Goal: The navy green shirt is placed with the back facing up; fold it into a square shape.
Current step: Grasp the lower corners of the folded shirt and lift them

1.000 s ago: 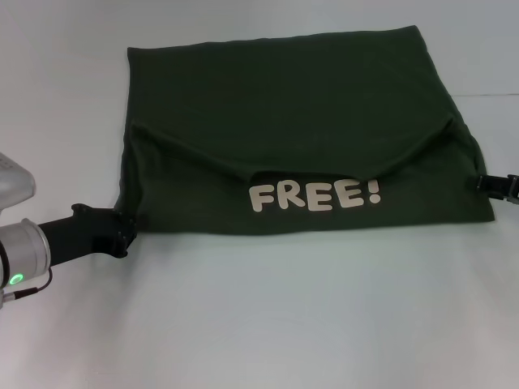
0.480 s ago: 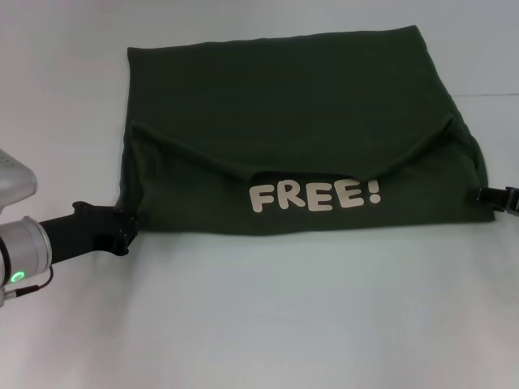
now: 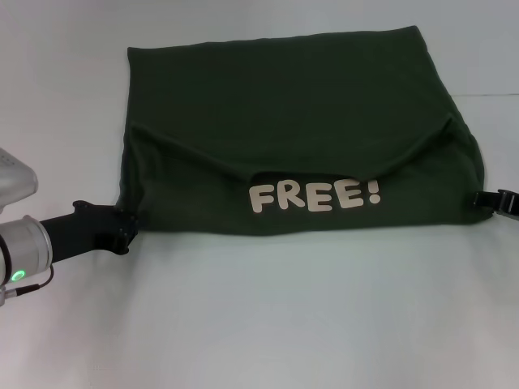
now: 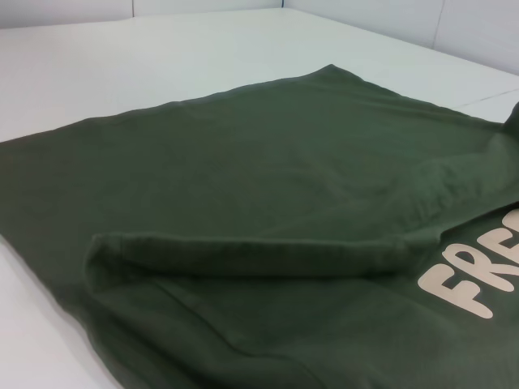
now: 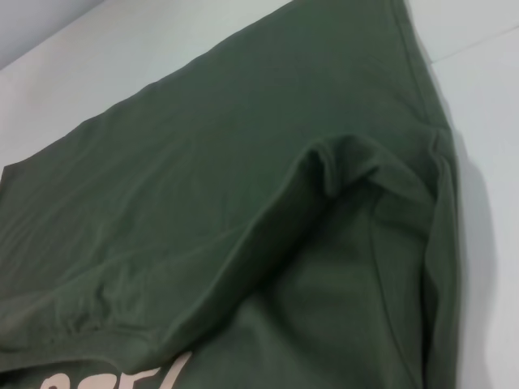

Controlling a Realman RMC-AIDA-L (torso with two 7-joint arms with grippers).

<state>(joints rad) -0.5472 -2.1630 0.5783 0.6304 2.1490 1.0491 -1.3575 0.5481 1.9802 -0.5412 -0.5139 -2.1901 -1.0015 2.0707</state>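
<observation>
olive shirt (image 3: 284, 138) spread between left hand (image 3: 123, 229), right hand (image 3: 485, 198).

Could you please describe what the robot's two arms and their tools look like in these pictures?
In the head view, the left arm has a silver-grey cylindrical wrist segment with a glowing green indicator light and a thin dark cable beneath it. It ends in a matte black left tool. A pale grey housing shows above the wrist. Of the right arm, only the small black right tool shows at the picture's edge.

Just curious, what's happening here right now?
Left gripper at shirt's near-left corner, right gripper at its right edge. Shirt partly folded, lettering up. Nothing in the way.
</observation>
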